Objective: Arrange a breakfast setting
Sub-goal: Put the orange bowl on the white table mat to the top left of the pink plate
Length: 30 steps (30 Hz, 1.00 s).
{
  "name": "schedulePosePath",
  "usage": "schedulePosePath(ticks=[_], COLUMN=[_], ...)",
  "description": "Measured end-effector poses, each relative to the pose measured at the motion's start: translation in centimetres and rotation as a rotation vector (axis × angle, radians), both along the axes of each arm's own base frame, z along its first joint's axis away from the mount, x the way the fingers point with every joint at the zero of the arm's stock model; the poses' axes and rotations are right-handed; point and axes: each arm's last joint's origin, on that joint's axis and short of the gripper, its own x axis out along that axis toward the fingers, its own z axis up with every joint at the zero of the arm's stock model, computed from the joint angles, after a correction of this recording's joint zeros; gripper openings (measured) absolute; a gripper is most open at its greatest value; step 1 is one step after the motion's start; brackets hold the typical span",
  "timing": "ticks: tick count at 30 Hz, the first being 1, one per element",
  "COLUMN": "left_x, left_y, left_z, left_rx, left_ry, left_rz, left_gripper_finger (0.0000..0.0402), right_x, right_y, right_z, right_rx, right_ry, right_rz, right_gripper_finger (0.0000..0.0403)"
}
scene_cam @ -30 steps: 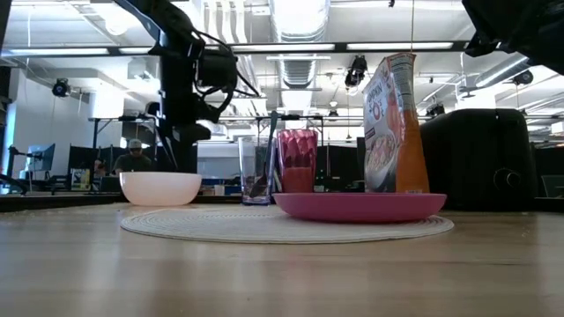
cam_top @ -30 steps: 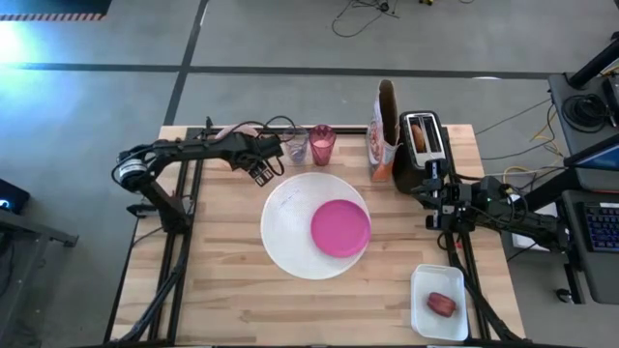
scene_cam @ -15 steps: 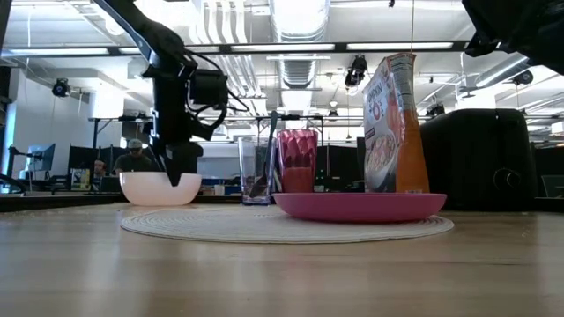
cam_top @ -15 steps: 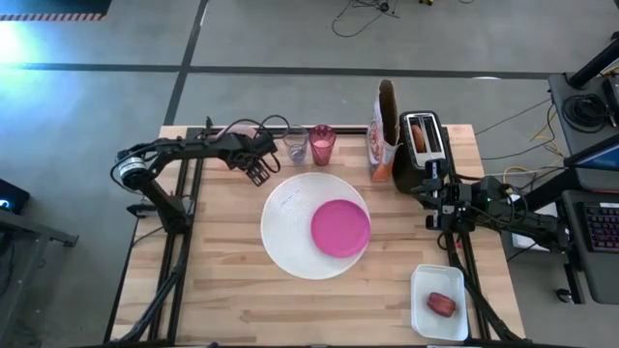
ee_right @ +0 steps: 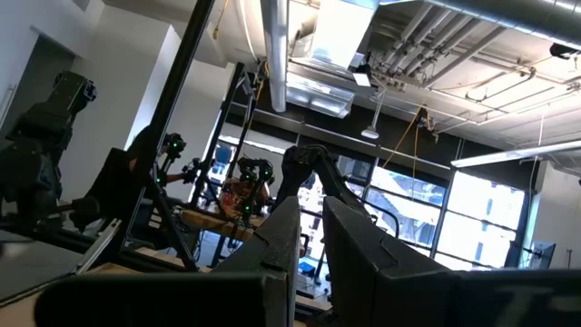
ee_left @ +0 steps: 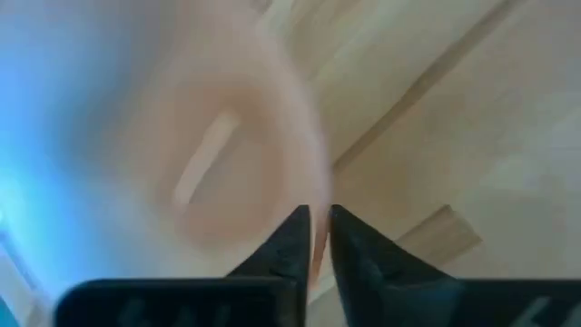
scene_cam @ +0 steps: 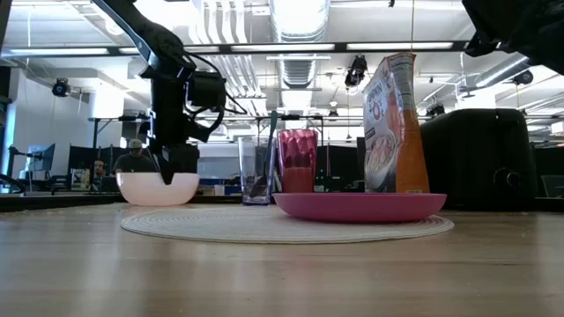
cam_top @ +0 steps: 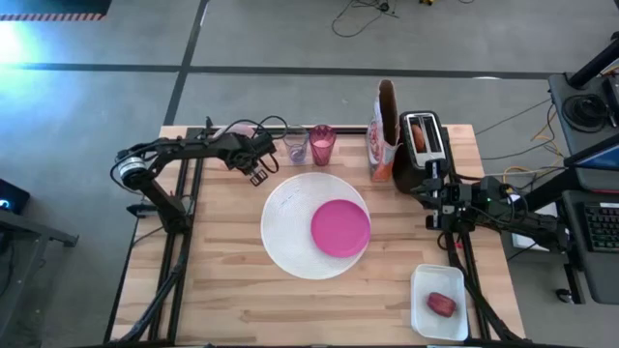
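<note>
The pale pink bowl [scene_cam: 159, 187] stands on its base on the table at the far left, mostly under my left arm in the high view [cam_top: 235, 130]. My left gripper [scene_cam: 167, 174] points down onto it and is shut on its rim. The magenta plate [cam_top: 339, 228] lies on the large white placemat [cam_top: 286, 232]. The pink cup [cam_top: 322, 144] stands behind them. Red food [cam_top: 442, 304] lies in a white tray [cam_top: 422, 290]. A brown bun [cam_top: 417, 130] sits in the toaster. My right gripper [cam_top: 432, 189] waits shut beside the toaster, holding nothing. My left gripper pinches the bowl's rim [ee_left: 314, 186] between its two fingers, one finger inside the bowl and one outside. The fingers come from above, pointing down. The bowl stands upright with its base on the table [scene_cam: 159, 202].
A clear tumbler [cam_top: 296, 146] with a thin handle standing in it is beside the pink cup. A cereal box [cam_top: 385, 135] and the black toaster [cam_top: 426, 155] stand at the far right. The near left of the table is bare wood [cam_top: 222, 300].
My left gripper has come down and toward the table's far left onto the pale pink bowl. Its fingers have shut on the rim. The bowl stands where it was.
</note>
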Motion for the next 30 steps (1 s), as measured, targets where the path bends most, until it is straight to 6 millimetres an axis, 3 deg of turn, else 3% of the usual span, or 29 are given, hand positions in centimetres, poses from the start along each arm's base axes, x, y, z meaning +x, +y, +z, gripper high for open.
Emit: schedulePosePath(ticks=[7, 12, 16, 26, 30], left_x=[-0.3, 0.5, 1.6, 4.2, 5.3], left_y=[-1.3, -3.9, -7.7, -20.5, -23.3], left_z=[0.5, 1.4, 2.4, 3.7, 3.7], left_rx=[-0.025, -0.045, -0.097, -0.145, -0.161], left_ry=[0.029, -0.017, -0.108, -0.320, -0.373], left_rz=[0.009, -0.038, -0.132, -0.492, -0.587], left_gripper_finger=[0.0004, 0.0001, 0.0001, 0.0000, 0.0000], right_x=[0.0, 0.0, 0.0, 0.0, 0.0], right_y=[0.0, 0.0, 0.0, 0.0, 0.0], right_z=[0.0, 0.0, 0.0, 0.0, 0.0], right_rx=[0.000, 0.000, 0.000, 0.000, 0.000], right_ry=[0.000, 0.000, -0.001, 0.000, 0.000], right_rz=[0.000, 0.000, 0.000, 0.000, 0.000], right_gripper_finger=[0.0043, 0.0043, 0.0043, 0.0043, 0.0043])
